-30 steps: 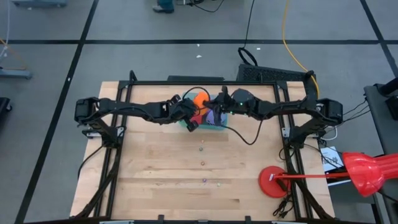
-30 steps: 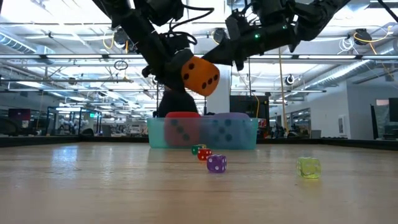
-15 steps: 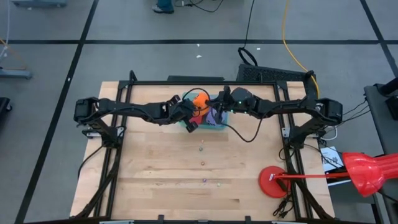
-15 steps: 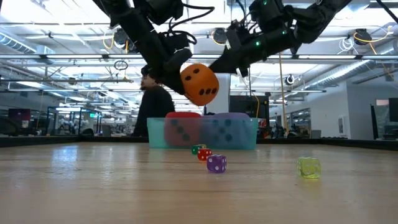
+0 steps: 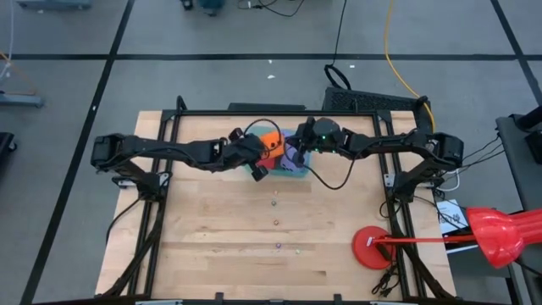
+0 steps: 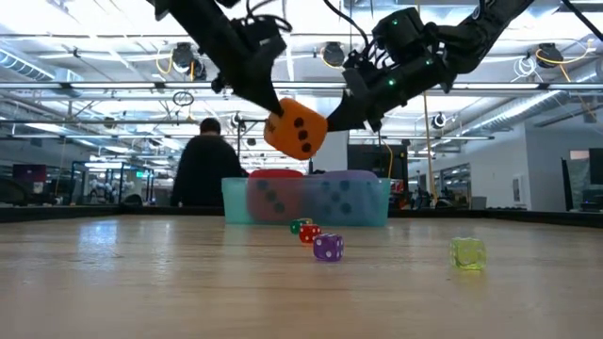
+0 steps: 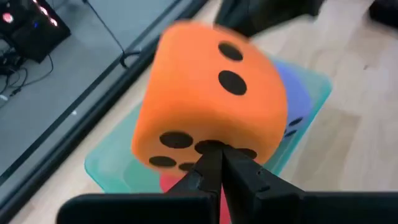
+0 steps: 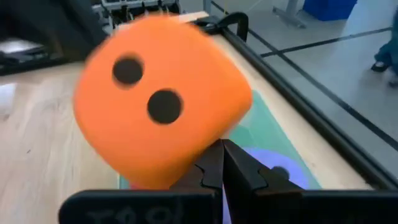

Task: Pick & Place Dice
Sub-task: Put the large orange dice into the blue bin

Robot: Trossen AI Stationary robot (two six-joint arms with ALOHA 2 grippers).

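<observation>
A light wooden desk [image 5: 212, 246] filled the centre of the overhead frame, with the two dark arms reaching in from left and right to meet at its upper middle. There sat a shallow translucent teal bin [image 6: 306, 201], which from table height already held a red die [image 6: 271, 191] and a purple-blue die [image 6: 341, 193]; whether a second purple-blue one lay among them could not be told.

Above the bin's left half hung the orange die [image 6: 296, 129], tilted, squeezed between the clenched fingers of the left gripper [image 7: 216, 163] and those of the right. The right gripper [image 8: 222, 163], also clenched and helping to hold the die, was just beside it on the other side, its tips pressed against the foam.

By these frames the job looked near its end: at least two dice were in the bin and the orange one was over it but not yet let go. What was left appeared to be lowering and freeing it inside the rim.

Lower in the table-height frame, several tiny dice lay loose on the desk, among them a small purple one [image 6: 328, 248] and a yellow-green one [image 6: 467, 253]. A red round disc [image 5: 372, 247] sat at the overhead frame's lower right, and a person [image 6: 203, 169] stood beyond the desk.
</observation>
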